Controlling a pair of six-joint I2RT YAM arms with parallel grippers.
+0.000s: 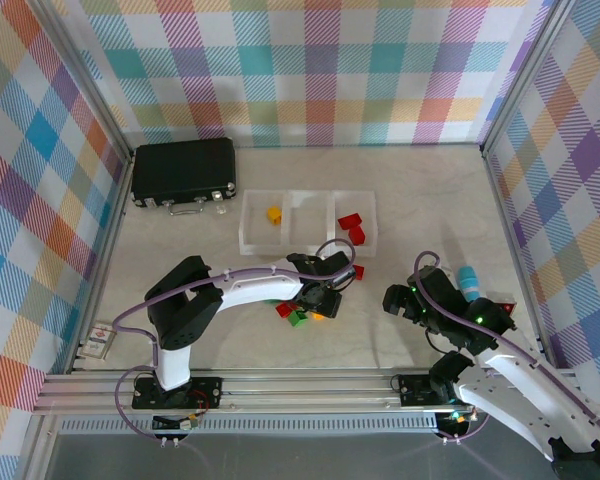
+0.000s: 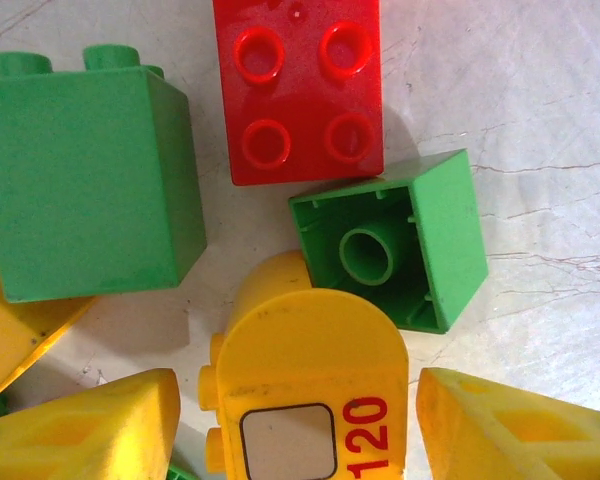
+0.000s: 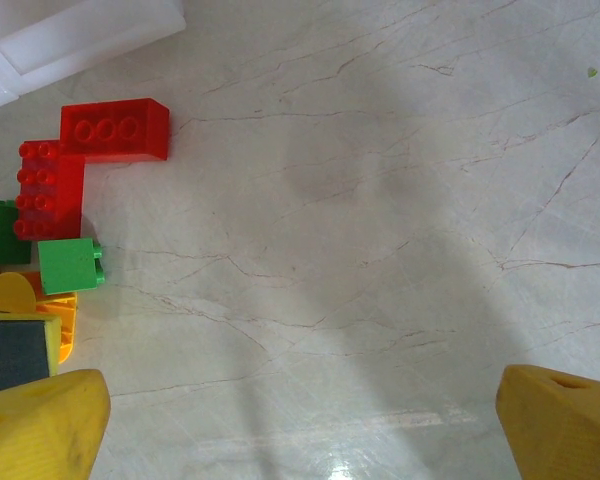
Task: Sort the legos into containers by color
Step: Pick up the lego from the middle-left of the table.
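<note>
In the left wrist view a yellow rounded lego marked "120" lies on the table between my left gripper's yellow fingertips, which are part open, clear of its sides. A green lego, a red lego and an upturned green lego lie just beyond it. From above, the left gripper is down in the lego pile. The containers hold a yellow lego on the left and red legos on the right. My right gripper is open over bare table.
A black case stands at the back left. One red lego lies beside the left wrist. The right wrist view has red legos and a green one at its left edge, and a tray corner. Checked walls enclose the table.
</note>
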